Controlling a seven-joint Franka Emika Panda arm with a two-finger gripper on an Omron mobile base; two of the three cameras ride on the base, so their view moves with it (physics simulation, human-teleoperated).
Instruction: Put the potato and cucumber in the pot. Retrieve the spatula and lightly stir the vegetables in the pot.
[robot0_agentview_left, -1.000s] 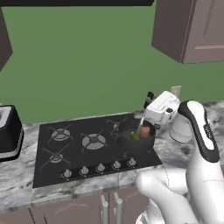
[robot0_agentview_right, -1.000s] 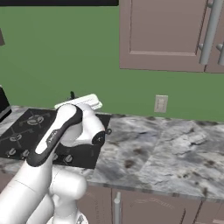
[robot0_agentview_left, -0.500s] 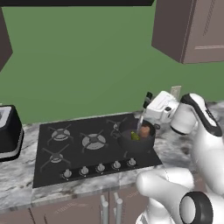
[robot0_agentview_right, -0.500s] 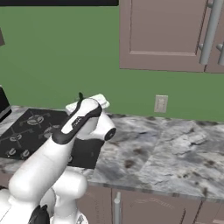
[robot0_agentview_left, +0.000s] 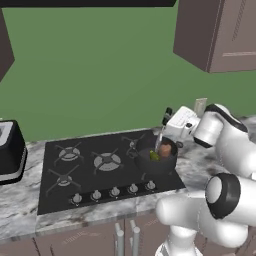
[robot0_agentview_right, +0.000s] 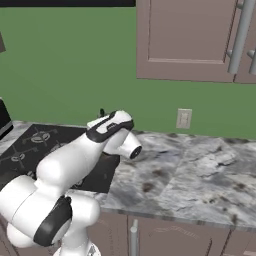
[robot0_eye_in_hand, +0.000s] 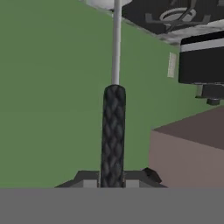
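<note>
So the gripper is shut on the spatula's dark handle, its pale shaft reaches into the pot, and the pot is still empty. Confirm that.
One thing is wrong: the pot is not empty. The left base view shows the potato and the cucumber in it. The rest stands: in the hand view the gripper is shut on the dark handle of the spatula.

Kitchen: gas hob (robot0_agentview_left: 100, 170), marble counter (robot0_agentview_right: 200, 170), wall cabinets (robot0_agentview_right: 190, 40).
</note>
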